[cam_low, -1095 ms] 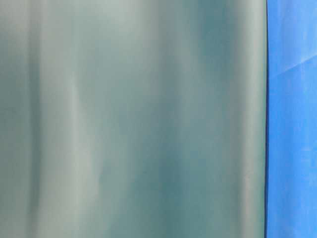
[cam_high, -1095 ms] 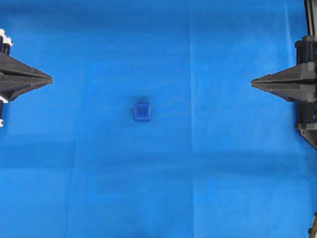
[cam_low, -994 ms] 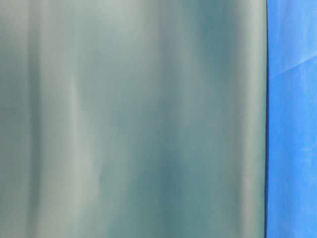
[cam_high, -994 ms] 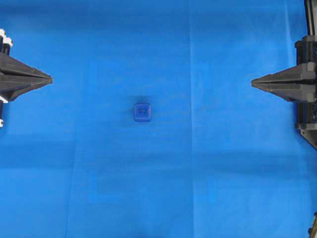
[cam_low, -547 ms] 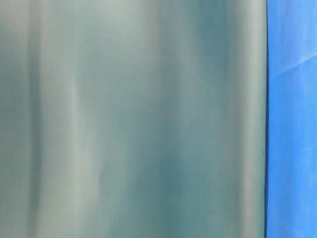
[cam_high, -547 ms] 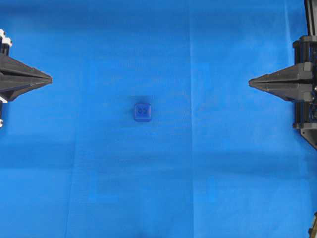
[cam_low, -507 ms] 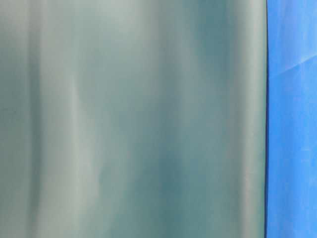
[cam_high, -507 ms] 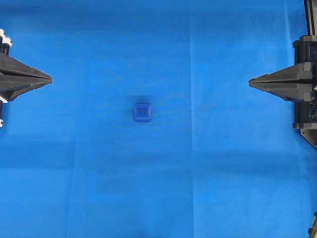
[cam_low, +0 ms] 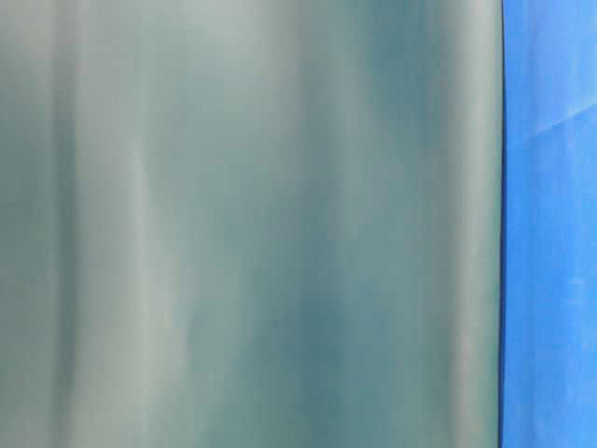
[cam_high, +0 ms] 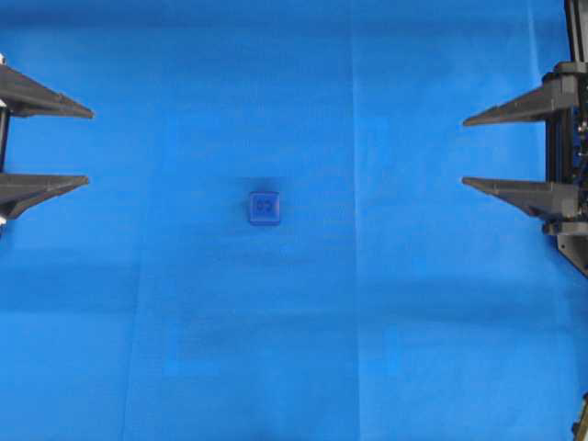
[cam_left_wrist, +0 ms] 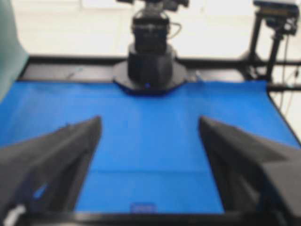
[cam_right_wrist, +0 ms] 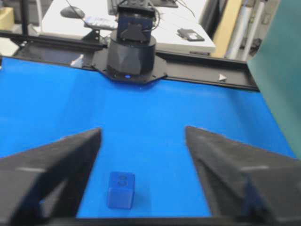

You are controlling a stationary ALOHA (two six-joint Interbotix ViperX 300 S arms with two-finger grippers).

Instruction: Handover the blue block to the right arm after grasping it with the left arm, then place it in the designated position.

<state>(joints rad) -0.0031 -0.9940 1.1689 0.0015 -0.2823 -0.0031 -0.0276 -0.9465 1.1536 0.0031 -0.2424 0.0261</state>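
Overhead, the blue block [cam_high: 265, 208] sits alone near the middle of the blue cloth [cam_high: 294, 367], its labelled face turned up, touching neither arm. The left gripper [cam_high: 87, 147] waits at the left edge with its two black fingers spread wide, one above the other in this view, and nothing between them; the right gripper [cam_high: 464, 152] mirrors it at the right edge, fingers likewise wide apart and empty. Both sets of tips point inward toward the centre, and both are well apart from the block, which lies a little below the line joining them. The left wrist camera looks out between its spread fingers across the cloth to the base of the opposite arm [cam_left_wrist: 150, 70], with the block [cam_left_wrist: 143, 207] just visible, blurred, at the bottom edge of the picture. The right wrist camera shows the block [cam_right_wrist: 121, 190] more clearly, standing on the cloth between its own open fingers but some way ahead of them. The table-level view is almost wholly filled by a blurred grey-green surface [cam_low: 252, 224], with only a strip of cloth at the right, so it adds nothing about the block. No mark for the designated position can be made out. Judging by this, the task has barely begun: the grasp by the left arm, the handover and the placing all remain.
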